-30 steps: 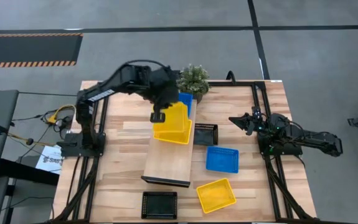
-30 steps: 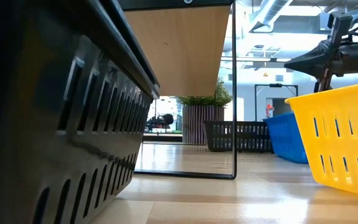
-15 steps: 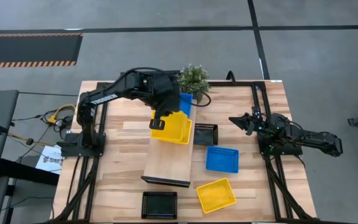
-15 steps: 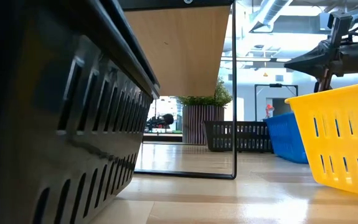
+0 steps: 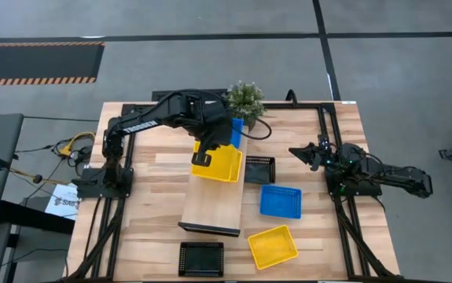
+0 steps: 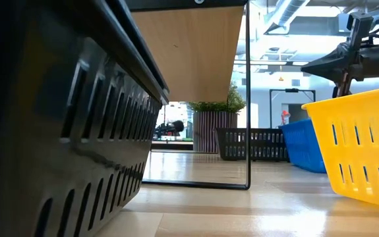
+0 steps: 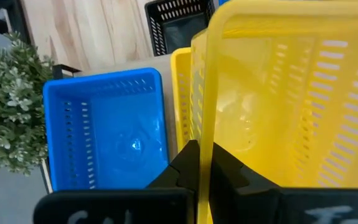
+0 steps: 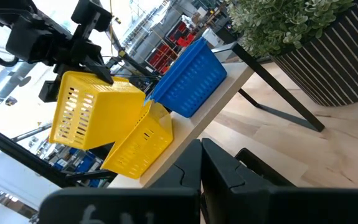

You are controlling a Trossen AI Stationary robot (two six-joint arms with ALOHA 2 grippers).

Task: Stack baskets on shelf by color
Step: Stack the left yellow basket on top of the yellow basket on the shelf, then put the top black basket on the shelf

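Lowered yellow basket, rim clamped in left end effector

Held basket: bright yellow, slotted mesh sides; second yellow basket under it, same shade.
Blue basket at far end of shelf: vivid blue, slotted walls.
Shelf: light wood plank, dark frame.
Loose blue basket right of shelf; yellow basket near right; black basket beside shelf; black basket near edge.
Plant: grey-green leaves, striped dark pot.
Tabletop: pale wood, banded planks.
Arms: dark.
Floor: grey, orange-black hazard stripes far left.
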